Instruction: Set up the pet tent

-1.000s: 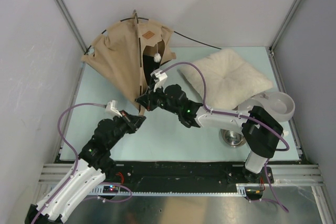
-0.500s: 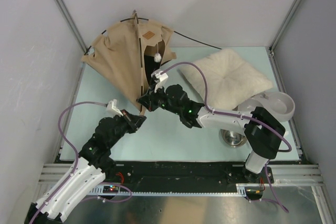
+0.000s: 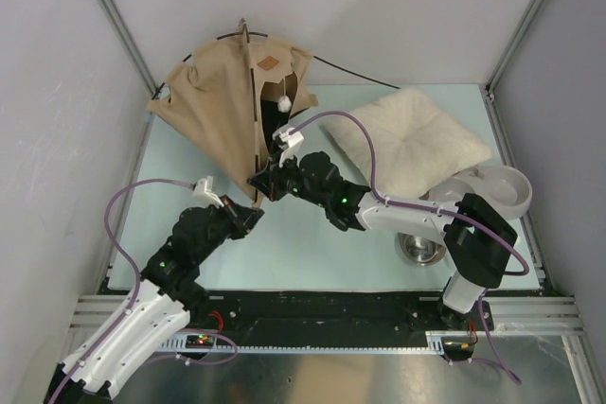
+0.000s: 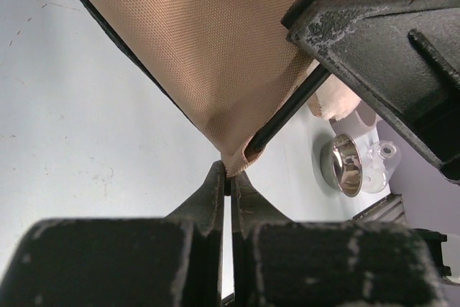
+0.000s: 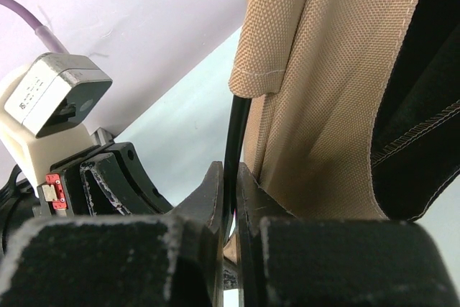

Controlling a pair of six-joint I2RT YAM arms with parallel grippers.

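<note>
The pet tent (image 3: 213,111) is tan canvas with thin black poles, a small brown label and a white pom-pom hanging in its dark doorway; it stands half raised at the back left. Its lowest canvas corner (image 4: 233,159) comes down to a point near the table's middle. My left gripper (image 4: 229,175) is shut on the tip of that corner, beside the pocket where a black pole (image 4: 287,109) enters. My right gripper (image 5: 230,177) is shut on the same black pole (image 5: 235,131), just above the corner. In the top view both grippers (image 3: 256,198) meet at that corner.
A fluffy cream pillow (image 3: 412,139) lies at the back right. A white bowl stand (image 3: 497,191) and a steel bowl (image 3: 417,248) sit near the right arm's base. One pole (image 3: 350,71) sticks out behind the tent toward the back wall.
The right arm has moved slightly and its cable has shifted. Both grips and the tent look the same.
</note>
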